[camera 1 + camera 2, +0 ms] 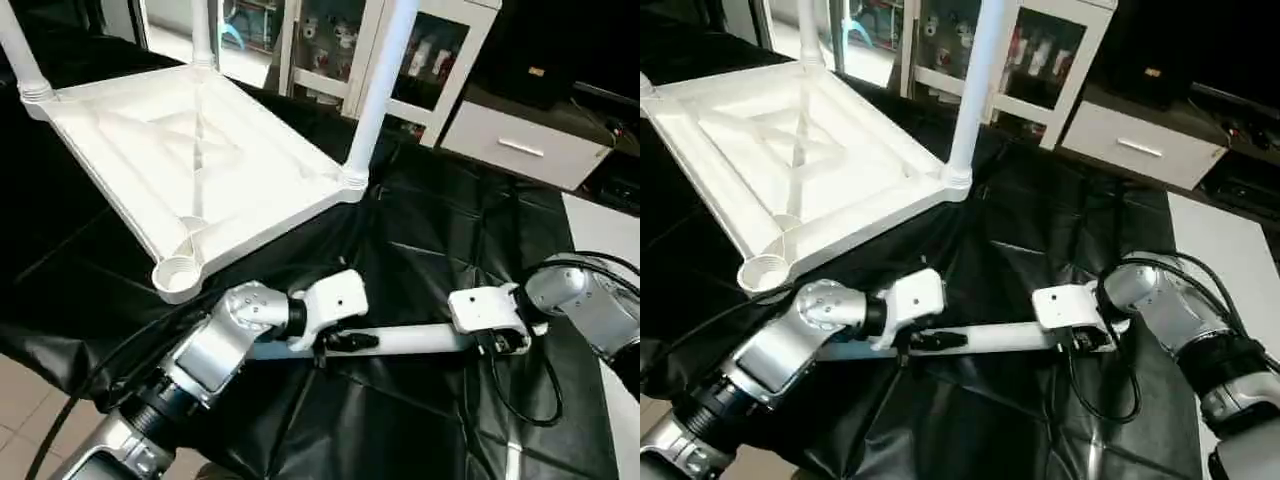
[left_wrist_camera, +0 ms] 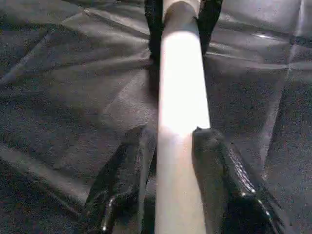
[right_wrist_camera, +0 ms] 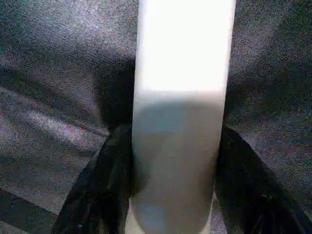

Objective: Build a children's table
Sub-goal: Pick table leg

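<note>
The children's table's white tabletop [image 1: 110, 150] lies upside down on the black cloth, X-ribs facing up. Three white legs stand in its corner sockets: one on the right [image 1: 375, 90], one at the back [image 1: 203, 30], one at far left [image 1: 18, 50]. The nearest corner socket [image 1: 178, 272] is empty. Another white leg [image 1: 410, 340] lies level just above the cloth in front of the tabletop. My left gripper [image 1: 345, 342] is shut on one end of it, black fingers [image 2: 131, 165] pressing its sides. My right gripper [image 1: 497, 343] is shut on the other end, fingers [image 3: 107, 185] hugging the tube.
Crumpled black cloth [image 1: 430, 230] covers the work surface. A white glass-door cabinet [image 1: 420, 60] and a white drawer unit [image 1: 520, 145] stand behind. A white surface [image 1: 610, 230] borders the cloth on the right; tiled floor [image 1: 20, 400] shows at lower left.
</note>
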